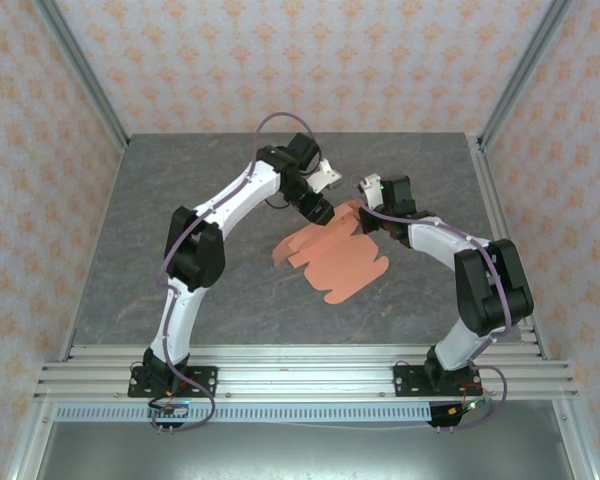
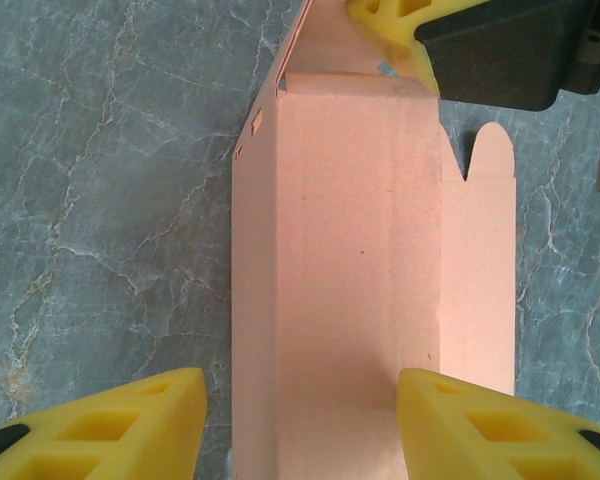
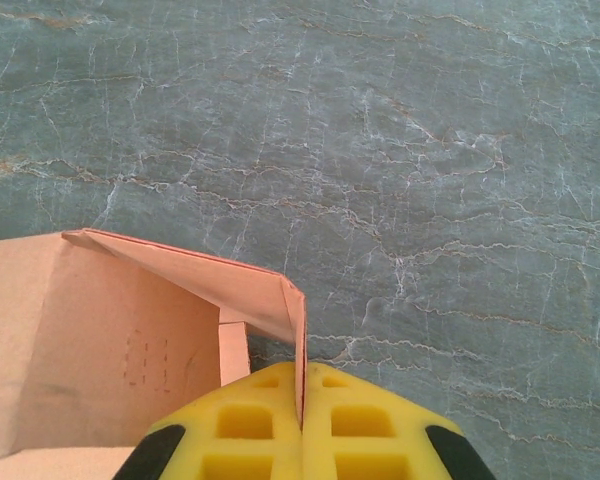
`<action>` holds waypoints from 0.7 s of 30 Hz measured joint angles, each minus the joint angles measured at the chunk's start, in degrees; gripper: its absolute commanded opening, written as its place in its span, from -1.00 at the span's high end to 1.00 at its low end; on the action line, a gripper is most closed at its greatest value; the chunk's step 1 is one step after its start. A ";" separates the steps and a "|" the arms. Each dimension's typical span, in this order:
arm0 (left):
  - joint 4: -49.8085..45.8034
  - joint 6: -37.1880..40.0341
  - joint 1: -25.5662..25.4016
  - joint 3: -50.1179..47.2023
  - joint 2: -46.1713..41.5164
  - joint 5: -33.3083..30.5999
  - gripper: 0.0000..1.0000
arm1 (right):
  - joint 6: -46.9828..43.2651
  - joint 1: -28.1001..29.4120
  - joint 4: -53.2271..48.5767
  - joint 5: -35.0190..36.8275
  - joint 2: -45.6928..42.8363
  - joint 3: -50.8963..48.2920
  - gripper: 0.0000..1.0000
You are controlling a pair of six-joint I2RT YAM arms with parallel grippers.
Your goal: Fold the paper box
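The paper box [image 1: 340, 265] is a salmon-orange die-cut sheet, partly folded, lying mid-table between both arms. My right gripper [image 3: 302, 385] is shut on a thin raised flap [image 3: 280, 300] at the sheet's far right corner, holding it upright on edge. Over the sheet's far end, my left gripper [image 2: 300, 425] stands open. Its left finger [image 2: 110, 430] hangs over bare table, apart from the paper. The right finger [image 2: 490, 430] is over the long middle panel [image 2: 360, 250]. A rounded tab [image 2: 490, 150] sticks out to the right. The right gripper [image 1: 363, 212] is apart from the left gripper [image 1: 320, 208] at the sheet's far edge.
The table [image 1: 180, 200] is grey marble-patterned, enclosed by patterned walls and aluminium posts. An aluminium rail [image 1: 300, 365] with the arm bases runs along the near edge. In the left wrist view the right gripper's yellow finger [image 2: 390, 25] and dark body [image 2: 500, 50] sit just past the panel's far end.
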 measured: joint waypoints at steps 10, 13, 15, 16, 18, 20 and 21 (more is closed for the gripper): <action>-1.70 0.46 -0.68 0.11 1.70 -1.68 -0.12 | 0.00 0.07 -0.35 0.02 0.00 0.00 0.94; -2.27 0.72 -0.90 0.20 1.84 -2.34 -0.12 | 0.00 0.07 -0.66 0.00 0.00 0.00 0.94; -2.40 0.83 -1.07 0.42 1.84 -2.56 -0.12 | 0.00 0.11 -0.66 0.02 0.00 0.00 0.93; -2.45 0.83 -1.16 0.42 1.84 -2.60 -0.12 | 0.00 0.13 -0.66 0.02 0.00 0.00 0.94; -2.62 1.05 -1.29 0.50 1.84 -2.75 -0.12 | 0.00 0.17 -0.66 0.00 0.00 0.00 0.94; -2.80 1.62 -1.38 0.52 1.84 -2.99 -0.12 | 0.02 0.20 -0.66 0.00 0.00 0.00 0.94; -2.84 1.90 -1.46 0.55 1.84 -3.17 -0.12 | 0.09 0.20 -0.66 -0.02 0.00 0.00 0.94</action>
